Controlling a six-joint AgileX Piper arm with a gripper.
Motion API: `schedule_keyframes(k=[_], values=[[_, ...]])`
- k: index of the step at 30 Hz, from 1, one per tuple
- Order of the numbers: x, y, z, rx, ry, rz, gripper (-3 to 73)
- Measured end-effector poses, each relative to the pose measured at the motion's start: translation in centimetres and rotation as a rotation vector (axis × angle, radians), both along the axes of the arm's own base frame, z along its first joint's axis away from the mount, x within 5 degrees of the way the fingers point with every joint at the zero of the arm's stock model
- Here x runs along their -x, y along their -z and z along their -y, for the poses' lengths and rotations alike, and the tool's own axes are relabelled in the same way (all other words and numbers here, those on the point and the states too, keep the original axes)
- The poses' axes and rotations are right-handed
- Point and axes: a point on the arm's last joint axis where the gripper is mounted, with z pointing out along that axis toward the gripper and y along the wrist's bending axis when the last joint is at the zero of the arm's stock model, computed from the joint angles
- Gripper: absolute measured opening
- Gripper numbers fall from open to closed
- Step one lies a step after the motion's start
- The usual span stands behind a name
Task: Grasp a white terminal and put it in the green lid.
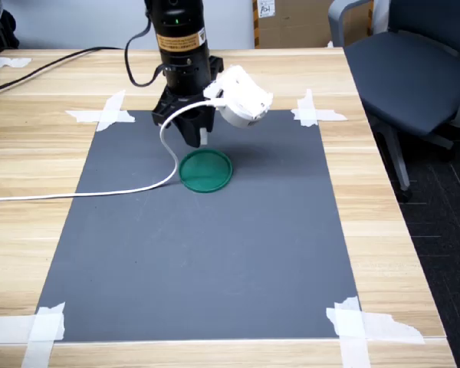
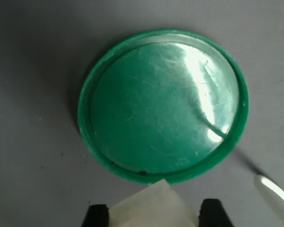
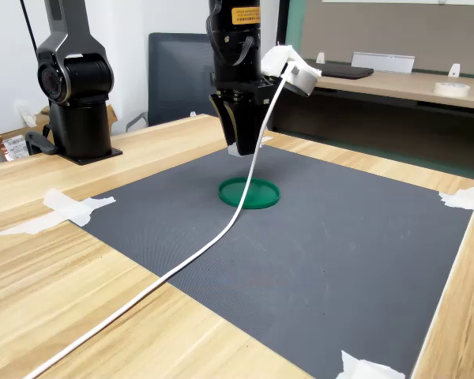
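The green lid (image 1: 205, 170) (image 3: 249, 193) lies flat on the dark grey mat, and in the wrist view the green lid (image 2: 163, 104) is empty and fills about a third of the picture. My gripper (image 1: 200, 136) (image 3: 242, 147) (image 2: 154, 215) points down, hanging just above the mat beside the lid's rim, on the side towards the arm's base. It is shut on the white terminal (image 2: 151, 205) (image 1: 205, 137), a small pale block clamped between the two black fingers (image 2: 213, 213). The terminal is above the lid's edge, not inside it.
A white cable (image 1: 100, 192) (image 3: 182, 264) trails from the wrist across the mat (image 1: 215, 253) to the first exterior view's left. White tape (image 1: 103, 113) holds the mat's corners. An office chair (image 1: 414, 69) stands past the table's right edge. Another black arm base (image 3: 75, 87) stands at the second exterior view's left.
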Motion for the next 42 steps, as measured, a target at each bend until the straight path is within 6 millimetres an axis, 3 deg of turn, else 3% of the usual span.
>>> schedule_keyframes(k=[22, 29, 37, 42], values=[[-1.3, 2.9, -0.3, 0.011, -0.067, -0.025, 35.4], [-1.5, 2.9, -0.6, -0.019, -0.052, -0.007, 47.6], [-1.6, 2.7, -0.6, -0.024, -0.049, 0.010, 48.5], [-1.3, 0.7, -0.5, -0.048, -0.041, 0.151, 48.1]])
